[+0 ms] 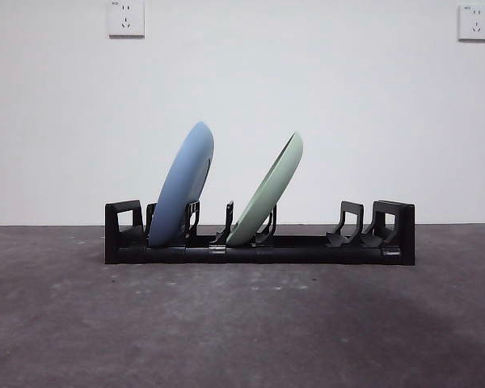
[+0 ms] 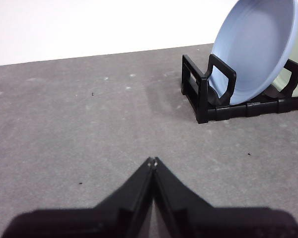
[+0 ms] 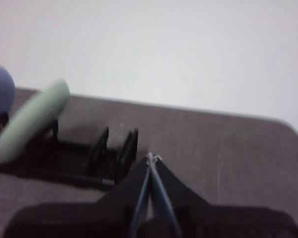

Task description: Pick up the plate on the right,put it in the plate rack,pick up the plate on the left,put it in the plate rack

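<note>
Left hand [image 2: 153, 161] closed, holding nothing, above bare tabletop [image 2: 89, 129] near the rack's end. Right hand [image 3: 151, 158] likewise closed and empty, off the opposite end. Plate rack [image 1: 259, 250] stands mid-tabletop; blue plate [image 1: 182, 190] and green plate [image 1: 267, 190] sit in it, both tilted. Wall [image 1: 307, 81] behind.

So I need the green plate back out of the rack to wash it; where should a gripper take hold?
Grip the green plate by its raised top rim, coming from above. It stands on edge, leaning in the plate rack, so only the upper edge is free of prongs; the blue plate stands apart.
</note>
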Motion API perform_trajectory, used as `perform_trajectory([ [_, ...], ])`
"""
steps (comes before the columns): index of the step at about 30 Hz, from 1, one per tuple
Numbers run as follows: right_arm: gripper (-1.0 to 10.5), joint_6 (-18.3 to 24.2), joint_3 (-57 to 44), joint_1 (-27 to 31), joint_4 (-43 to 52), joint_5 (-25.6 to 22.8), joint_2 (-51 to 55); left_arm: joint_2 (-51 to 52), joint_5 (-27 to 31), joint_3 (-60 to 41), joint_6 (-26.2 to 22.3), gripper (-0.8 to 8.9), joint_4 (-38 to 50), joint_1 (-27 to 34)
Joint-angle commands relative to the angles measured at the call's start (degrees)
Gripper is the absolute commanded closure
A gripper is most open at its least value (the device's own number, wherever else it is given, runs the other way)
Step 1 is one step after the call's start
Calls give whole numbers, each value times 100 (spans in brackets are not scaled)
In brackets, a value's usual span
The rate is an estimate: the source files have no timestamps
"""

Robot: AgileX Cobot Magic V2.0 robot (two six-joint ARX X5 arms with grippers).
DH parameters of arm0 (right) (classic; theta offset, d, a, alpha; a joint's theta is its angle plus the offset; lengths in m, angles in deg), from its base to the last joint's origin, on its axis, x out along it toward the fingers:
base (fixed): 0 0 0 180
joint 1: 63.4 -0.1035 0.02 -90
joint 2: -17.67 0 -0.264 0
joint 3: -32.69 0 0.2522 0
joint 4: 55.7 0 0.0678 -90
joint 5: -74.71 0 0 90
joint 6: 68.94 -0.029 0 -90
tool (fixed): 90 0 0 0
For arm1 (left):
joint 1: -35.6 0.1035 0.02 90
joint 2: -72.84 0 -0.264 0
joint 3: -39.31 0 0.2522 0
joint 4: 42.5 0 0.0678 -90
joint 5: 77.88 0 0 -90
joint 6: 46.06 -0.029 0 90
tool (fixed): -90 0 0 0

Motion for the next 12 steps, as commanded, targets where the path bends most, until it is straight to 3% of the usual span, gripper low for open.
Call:
perform_trajectory([
  [1, 944, -260, -518, 13, 179, -101, 286, 0, -17, -61, 37, 816, 42, 20],
  [12, 945, -293, -1692, 13, 201, -199, 997, 0, -17, -61, 37, 816, 42, 20],
])
